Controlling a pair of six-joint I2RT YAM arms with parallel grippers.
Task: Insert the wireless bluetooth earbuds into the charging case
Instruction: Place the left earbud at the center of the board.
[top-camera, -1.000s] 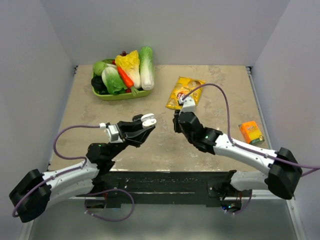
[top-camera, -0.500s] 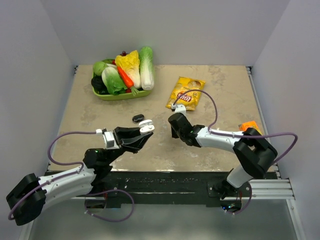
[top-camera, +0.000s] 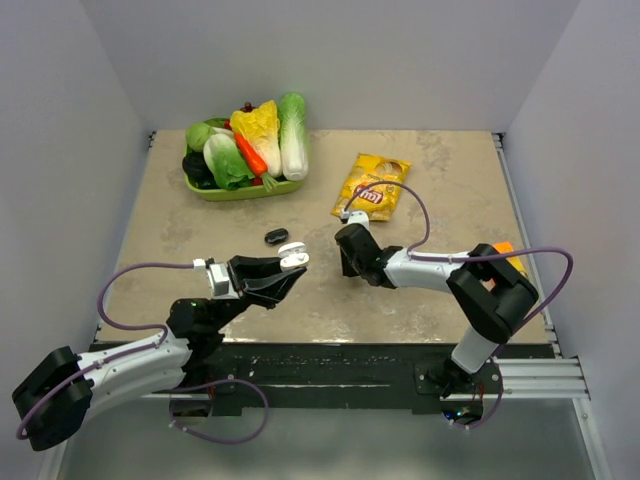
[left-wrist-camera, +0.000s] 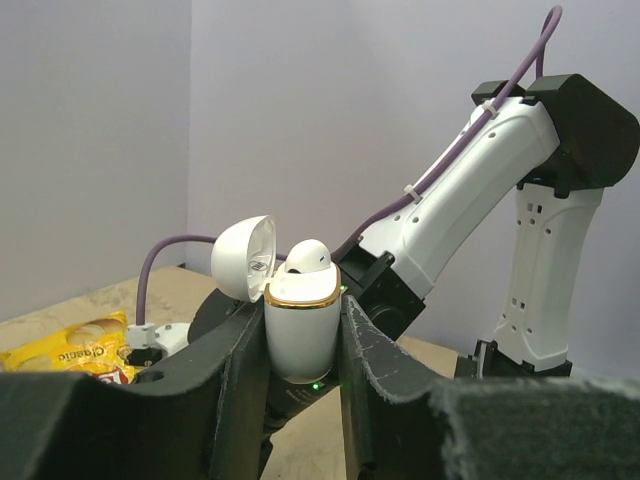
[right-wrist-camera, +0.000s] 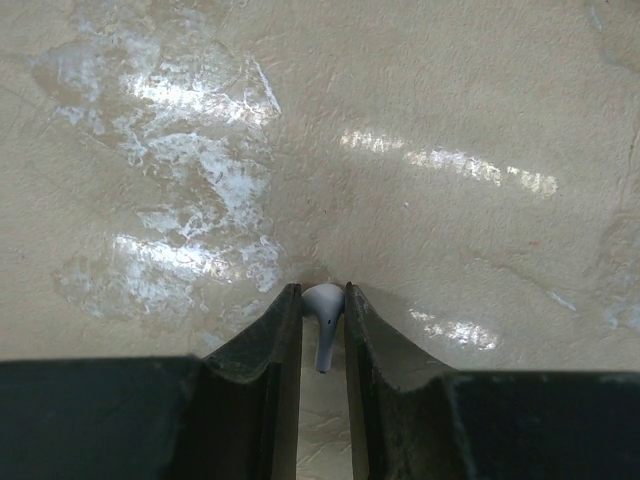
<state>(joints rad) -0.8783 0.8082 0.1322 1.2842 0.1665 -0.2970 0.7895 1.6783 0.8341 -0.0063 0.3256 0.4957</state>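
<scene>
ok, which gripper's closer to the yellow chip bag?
Right. The right gripper sits on the near side of the chip bag, pinching a white earbud; the left gripper is farther off to the left, holding the open charging case.

seen from its wrist, the right gripper (right-wrist-camera: 322, 290) has blurred, dark finger bases cut off by the bottom edge, and from above the white earbud (right-wrist-camera: 322, 330) pinched between its tips is hidden under it. the left gripper (left-wrist-camera: 302, 308) fingers cover the lower body of the charging case (left-wrist-camera: 302, 335), and the seated earbud (left-wrist-camera: 308, 257) shows only its top. ahead of the left gripper a small dark object (top-camera: 276, 237) is too small to identify, and beyond its left finger the yellow chip bag (left-wrist-camera: 70, 345) is cut by the picture's edge.
</scene>
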